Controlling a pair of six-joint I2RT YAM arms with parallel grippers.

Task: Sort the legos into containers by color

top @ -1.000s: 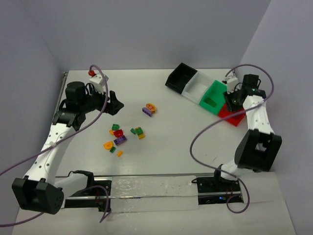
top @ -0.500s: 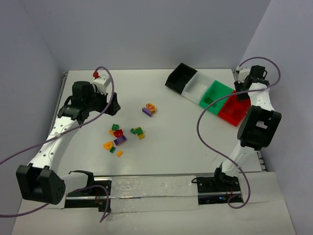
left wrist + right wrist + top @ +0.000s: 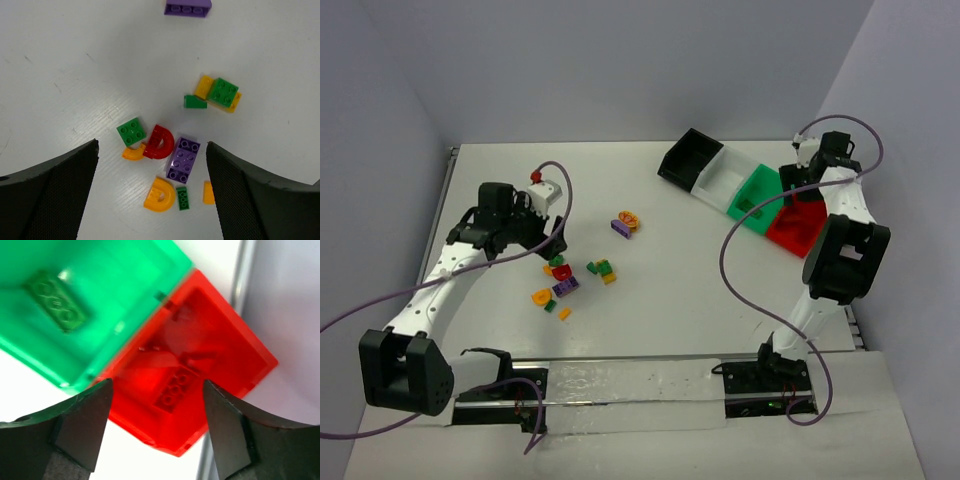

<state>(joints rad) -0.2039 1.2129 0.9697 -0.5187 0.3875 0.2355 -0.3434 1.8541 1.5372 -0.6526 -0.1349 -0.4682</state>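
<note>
Wide open on the left gripper (image 3: 152, 150), holding nothing above the loose legos (image 3: 183, 160); parted on the right gripper (image 3: 156, 387), empty, over the red brick (image 3: 175, 386) in the red bin (image 3: 240, 355).

Legos (image 3: 565, 286) left of the containers (image 3: 735, 182)
</note>
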